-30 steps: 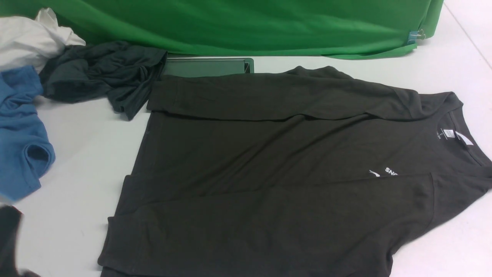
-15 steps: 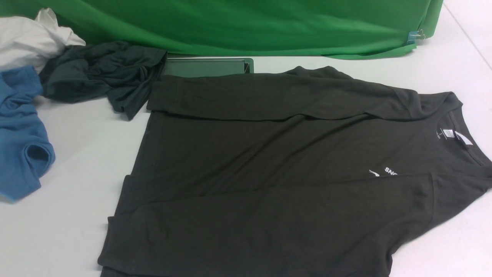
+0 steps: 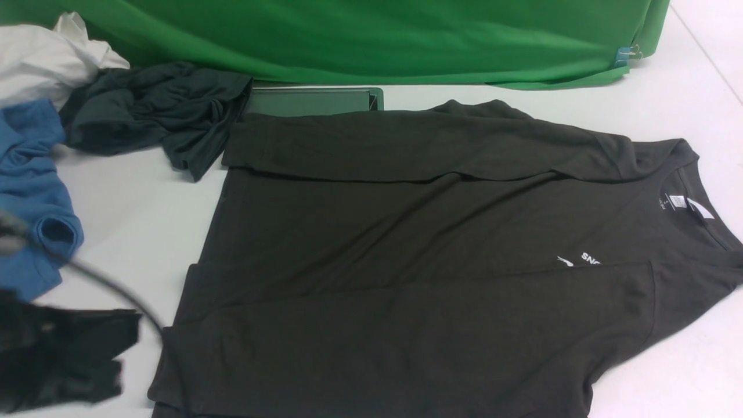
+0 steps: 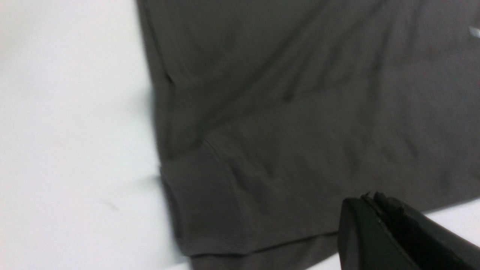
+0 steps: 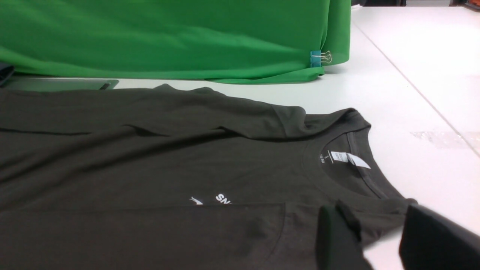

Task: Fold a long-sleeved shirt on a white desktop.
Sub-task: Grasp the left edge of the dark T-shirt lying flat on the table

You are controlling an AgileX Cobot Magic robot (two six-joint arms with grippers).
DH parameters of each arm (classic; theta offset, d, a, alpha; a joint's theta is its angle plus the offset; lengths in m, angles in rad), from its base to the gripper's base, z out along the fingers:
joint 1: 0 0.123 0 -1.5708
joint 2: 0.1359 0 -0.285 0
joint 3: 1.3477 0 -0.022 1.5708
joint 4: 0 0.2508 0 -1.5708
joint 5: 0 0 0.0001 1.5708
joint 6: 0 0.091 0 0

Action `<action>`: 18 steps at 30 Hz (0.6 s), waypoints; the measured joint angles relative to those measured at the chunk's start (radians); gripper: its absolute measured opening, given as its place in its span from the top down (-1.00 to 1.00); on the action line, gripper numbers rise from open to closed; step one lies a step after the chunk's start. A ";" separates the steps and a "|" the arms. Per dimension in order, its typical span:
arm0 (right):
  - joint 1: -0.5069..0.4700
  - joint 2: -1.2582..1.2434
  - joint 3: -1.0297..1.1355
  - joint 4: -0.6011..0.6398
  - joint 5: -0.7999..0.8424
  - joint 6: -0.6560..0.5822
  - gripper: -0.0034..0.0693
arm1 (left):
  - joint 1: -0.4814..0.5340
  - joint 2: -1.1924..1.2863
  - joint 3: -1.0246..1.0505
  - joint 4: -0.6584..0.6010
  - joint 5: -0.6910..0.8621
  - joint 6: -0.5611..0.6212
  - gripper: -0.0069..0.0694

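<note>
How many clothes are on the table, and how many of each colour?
Large brownish-black knit long-sleeved shirt: 1
Crumpled charcoal-grey garment: 1
Crumpled blue garment: 1
Crumpled white garment: 1
Total: 4

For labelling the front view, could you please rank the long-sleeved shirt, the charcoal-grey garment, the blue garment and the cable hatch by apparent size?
1. long-sleeved shirt, clearly largest.
2. charcoal-grey garment and blue garment: similar; the blue one runs off the frame, so unranked.
3. cable hatch, smallest, partly covered.
</note>
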 joint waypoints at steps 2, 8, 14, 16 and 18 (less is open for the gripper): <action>0.000 0.000 0.000 0.000 0.000 0.000 0.24 | 0.000 0.035 0.000 -0.034 -0.011 0.029 0.77; 0.000 0.000 0.000 0.000 0.000 0.000 0.24 | -0.044 0.198 -0.006 -0.194 -0.036 0.266 0.77; 0.000 0.000 0.000 0.005 0.000 0.000 0.24 | -0.161 0.341 -0.008 -0.211 -0.143 0.394 0.77; 0.000 0.000 0.000 0.005 -0.013 0.000 0.24 | -0.169 0.372 -0.011 -0.200 -0.144 0.398 0.77; 0.000 0.000 0.000 0.005 -0.037 0.004 0.24 | -0.171 0.388 -0.017 -0.185 -0.132 0.398 0.77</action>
